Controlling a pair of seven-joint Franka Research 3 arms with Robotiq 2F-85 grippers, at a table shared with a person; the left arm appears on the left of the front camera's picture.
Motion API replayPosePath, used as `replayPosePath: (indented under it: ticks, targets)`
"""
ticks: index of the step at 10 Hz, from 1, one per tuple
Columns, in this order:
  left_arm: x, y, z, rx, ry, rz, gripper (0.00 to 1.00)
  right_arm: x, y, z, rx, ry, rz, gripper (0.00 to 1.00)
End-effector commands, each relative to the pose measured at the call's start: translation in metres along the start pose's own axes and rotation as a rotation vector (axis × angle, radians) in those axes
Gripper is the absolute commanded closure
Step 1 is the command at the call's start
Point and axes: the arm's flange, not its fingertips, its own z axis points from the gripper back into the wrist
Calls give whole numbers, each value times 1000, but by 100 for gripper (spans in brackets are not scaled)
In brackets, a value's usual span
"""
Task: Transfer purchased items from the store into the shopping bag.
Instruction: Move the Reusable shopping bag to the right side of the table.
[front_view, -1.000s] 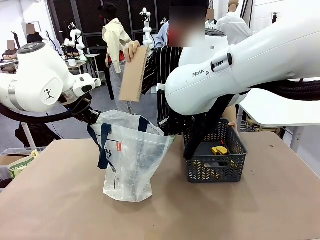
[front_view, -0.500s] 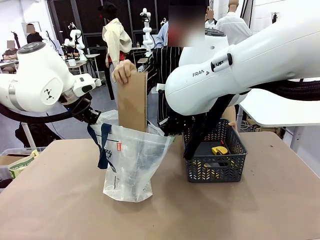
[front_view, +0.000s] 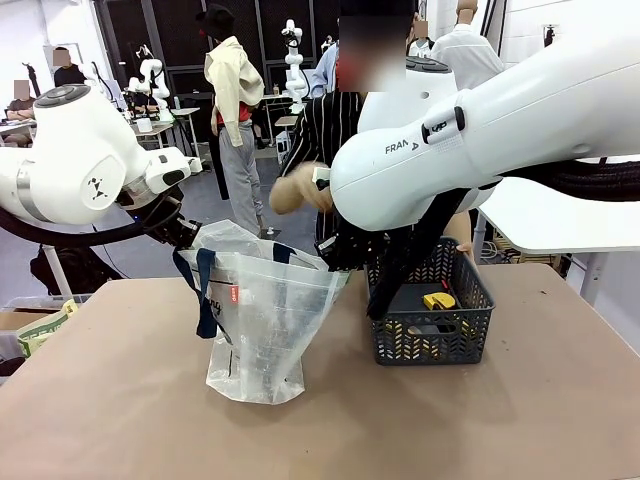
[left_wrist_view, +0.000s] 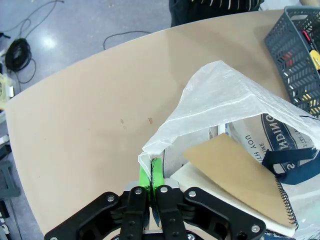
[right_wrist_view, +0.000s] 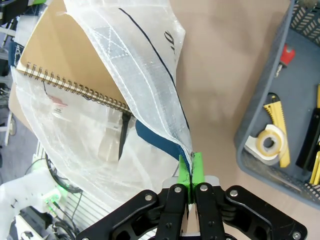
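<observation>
The left gripper (left_wrist_view: 151, 172) is clamped tight, its green pads pinching one edge of the shopping bag (left_wrist_view: 225, 100) at its mouth. The right gripper (right_wrist_view: 189, 170) is likewise closed on the opposite edge, where a navy handle meets the rim. Stretched between the two grippers, the bag's mouth stands open above the table (left_wrist_view: 75, 125).

Just past the left gripper's fingers, inside the bag, lies a spiral-bound notebook (left_wrist_view: 235, 175) with a tan-brown cover. It is tilted, with its wire binding on the edge nearer the right gripper.

Beside the right gripper, outside the bag, stands a dark grey mesh basket (right_wrist_view: 265, 90). It holds a tape roll (right_wrist_view: 268, 144) and a yellow utility knife (right_wrist_view: 277, 120).

Farther off, above and behind the bag's mouth, the person's hand (front_view: 292, 197) hangs between the grippers. It is too blurred to tell whether it is released or clenched.
</observation>
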Motion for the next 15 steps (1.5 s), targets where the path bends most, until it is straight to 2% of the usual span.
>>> replayPosePath:
  ticks: [1,15]
  targets:
    - [-3,3,3,7,-2,15,100,0,-1,0,3,0,-6,100]
    - [-3,3,3,7,-2,15,100,0,-1,0,3,0,-6,100]
